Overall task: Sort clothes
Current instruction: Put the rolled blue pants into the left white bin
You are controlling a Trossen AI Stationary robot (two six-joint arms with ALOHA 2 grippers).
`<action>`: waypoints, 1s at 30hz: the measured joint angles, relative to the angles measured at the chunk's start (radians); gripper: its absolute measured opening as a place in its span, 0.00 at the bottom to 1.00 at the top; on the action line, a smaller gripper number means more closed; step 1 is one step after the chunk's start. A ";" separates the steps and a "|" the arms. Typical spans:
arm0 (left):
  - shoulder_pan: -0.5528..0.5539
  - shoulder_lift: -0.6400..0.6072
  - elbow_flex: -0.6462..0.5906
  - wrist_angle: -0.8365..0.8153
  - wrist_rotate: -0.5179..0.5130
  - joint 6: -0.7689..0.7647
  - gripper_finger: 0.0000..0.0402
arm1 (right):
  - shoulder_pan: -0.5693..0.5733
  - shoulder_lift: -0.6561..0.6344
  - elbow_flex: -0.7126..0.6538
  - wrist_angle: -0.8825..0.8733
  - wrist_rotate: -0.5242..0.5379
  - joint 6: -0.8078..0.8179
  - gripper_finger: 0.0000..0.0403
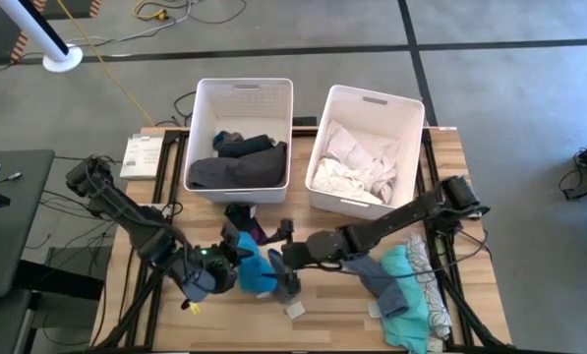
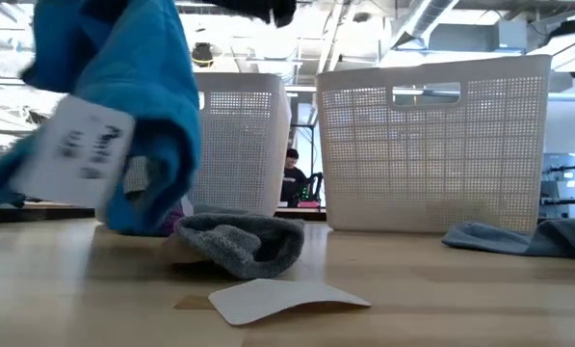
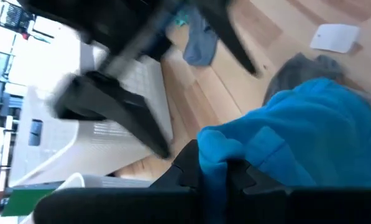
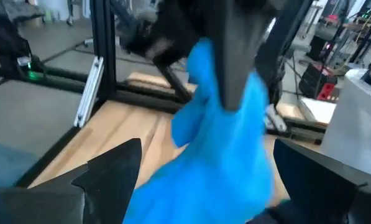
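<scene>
From above, the left gripper (image 1: 236,258) is held high over the front middle of the wooden table (image 1: 155,320), its fingers pinched shut on a bright blue garment (image 1: 254,272). The right gripper (image 1: 285,264) reaches in from the right with a long, nearly flat arm, jaws spread wide just beside the same blue cloth. Behind both grippers stand two white bins: the left bin (image 1: 242,93) with dark clothes (image 1: 236,169), the right bin (image 1: 372,103) with white clothes (image 1: 357,165). A black and purple garment lies between the left bin and the fingers. Right of the right gripper, at the table's edge, lie a grey-blue garment (image 1: 380,277), a teal one (image 1: 403,295) and a patterned white one (image 1: 433,295).

In the low view the blue garment (image 2: 138,106) hangs clear of the tabletop with a white tag (image 2: 75,149) dangling from it. Below it rests a grey sock (image 2: 239,243), and a white card (image 2: 282,299) lies flat nearer the front edge. Open wood runs right to a grey garment (image 2: 504,238).

The left wrist view shows the blue cloth (image 3: 297,137) clamped between its own closed fingers (image 3: 191,168), the grey sock (image 3: 297,71) just beyond.

The right wrist view shows its fingers (image 4: 107,168) standing far apart, the blue garment (image 4: 225,143) hanging between them and a table edge beyond.
</scene>
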 joint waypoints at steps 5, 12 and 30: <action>0.027 0.000 0.000 0.071 -0.003 0.081 0.03 | -0.015 0.101 0.022 0.066 -0.012 0.026 0.94; 0.041 0.000 0.000 0.104 0.000 0.105 0.03 | -0.034 0.148 0.061 0.101 0.066 0.000 0.81; -0.003 0.000 0.000 0.078 0.003 -0.050 0.14 | -0.060 0.127 0.064 0.133 0.157 -0.194 0.03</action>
